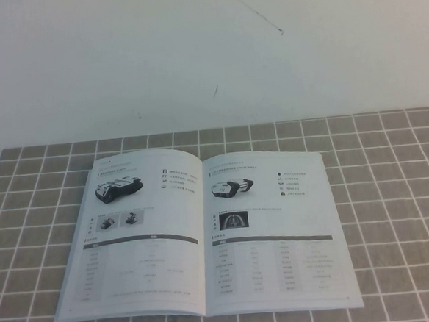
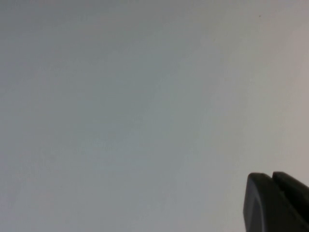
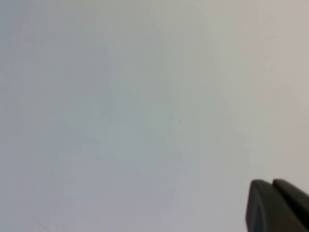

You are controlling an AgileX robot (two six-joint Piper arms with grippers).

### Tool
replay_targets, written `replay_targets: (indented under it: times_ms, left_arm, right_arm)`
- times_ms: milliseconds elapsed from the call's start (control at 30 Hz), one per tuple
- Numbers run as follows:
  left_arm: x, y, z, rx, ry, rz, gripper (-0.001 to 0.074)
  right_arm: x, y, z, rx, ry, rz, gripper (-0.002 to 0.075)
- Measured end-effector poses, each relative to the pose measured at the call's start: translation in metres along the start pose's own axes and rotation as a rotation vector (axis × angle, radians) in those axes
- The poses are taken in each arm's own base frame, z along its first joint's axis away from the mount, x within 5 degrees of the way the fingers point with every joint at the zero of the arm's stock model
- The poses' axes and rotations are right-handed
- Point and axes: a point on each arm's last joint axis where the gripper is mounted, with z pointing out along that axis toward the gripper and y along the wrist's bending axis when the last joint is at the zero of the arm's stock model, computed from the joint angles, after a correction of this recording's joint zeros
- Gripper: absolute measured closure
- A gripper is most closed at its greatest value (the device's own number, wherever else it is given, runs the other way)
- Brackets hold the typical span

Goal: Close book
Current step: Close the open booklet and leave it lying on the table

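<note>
An open book (image 1: 205, 232) lies flat on the grey checked tablecloth (image 1: 395, 215), near the front edge. Both its pages show printed pictures and tables, and the spine runs down the middle. Neither arm appears in the high view. In the left wrist view, my left gripper (image 2: 271, 175) is a pair of black fingertips pressed together against a blank white wall, shut on nothing. My right gripper (image 3: 272, 181) looks the same in the right wrist view, shut and empty. The book is in neither wrist view.
A plain white wall (image 1: 207, 51) rises behind the table's far edge. Bare checked cloth surrounds the book on the left, right and far sides.
</note>
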Motion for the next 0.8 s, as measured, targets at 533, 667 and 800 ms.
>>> replay_targets:
  times_ms: [533,667,800]
  left_arm:
    - [-0.008,0.002,0.056,-0.114,0.828,-0.033,0.0738]
    - [0.013,0.004,0.074,-0.147,1.050,-0.024,0.0738]
    - [0.041,0.000,0.087,-0.135,1.324,-0.079,0.0738]
  right_arm:
    - [-0.063,0.009,0.048,-0.043,0.591,-0.098,0.0729]
    - [-0.058,0.017,0.084,-0.147,0.855,-0.138,0.0729]
    - [-0.045,0.030,0.125,-0.342,1.055,-0.166,0.0729]
